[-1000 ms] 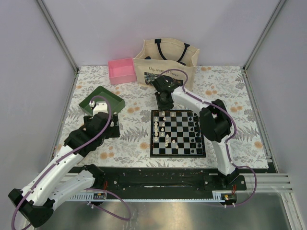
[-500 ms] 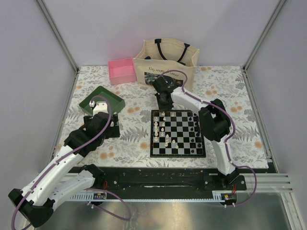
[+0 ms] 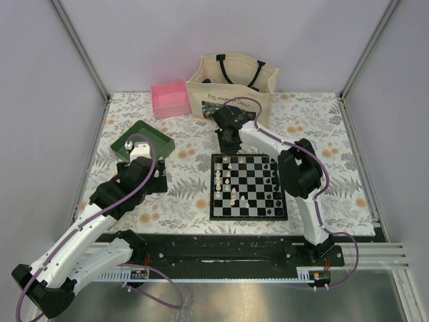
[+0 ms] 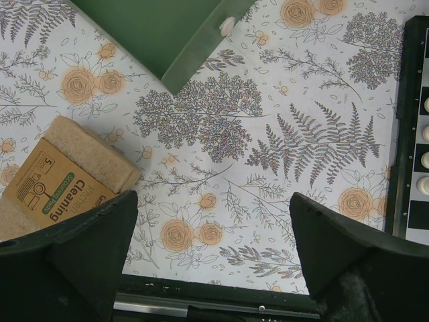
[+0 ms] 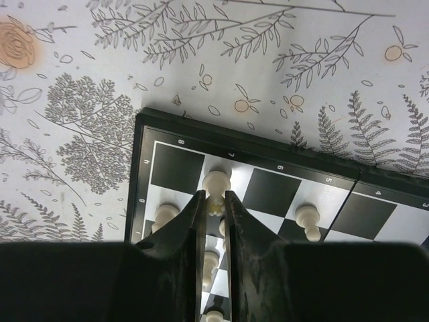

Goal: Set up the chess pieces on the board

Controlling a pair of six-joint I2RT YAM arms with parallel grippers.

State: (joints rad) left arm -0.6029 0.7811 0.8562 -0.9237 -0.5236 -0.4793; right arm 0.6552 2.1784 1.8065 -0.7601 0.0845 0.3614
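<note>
The board (image 3: pixel 247 217) lies mid-table with cream-white chess pieces (image 3: pixel 224 178) along its left side and black ones (image 3: pixel 275 178) on its right. My right gripper (image 3: pixel 228 148) reaches down over the board's far left corner. In the right wrist view, the right gripper (image 5: pixel 214 196) is shut on a cream-white piece (image 5: pixel 216 182) standing in the edge row of the board (image 5: pixel 176 170). Other cream-white pieces (image 5: pixel 308 219) stand on squares beside it. My left gripper (image 3: pixel 142 178) hangs wide open over the tablecloth; the left gripper (image 4: pixel 213 221) holds nothing.
A green tray (image 4: pixel 167 33) sits far left with a small cream-white piece (image 4: pixel 227 26) at its rim. A packaged sponge (image 4: pixel 67 181) lies by the left finger. A pink box (image 3: pixel 170 98) and a tote bag (image 3: pixel 231 87) stand at the back.
The right gripper's fingers have closed in on the cream-white piece at the board's far left corner. The left arm has not moved.
</note>
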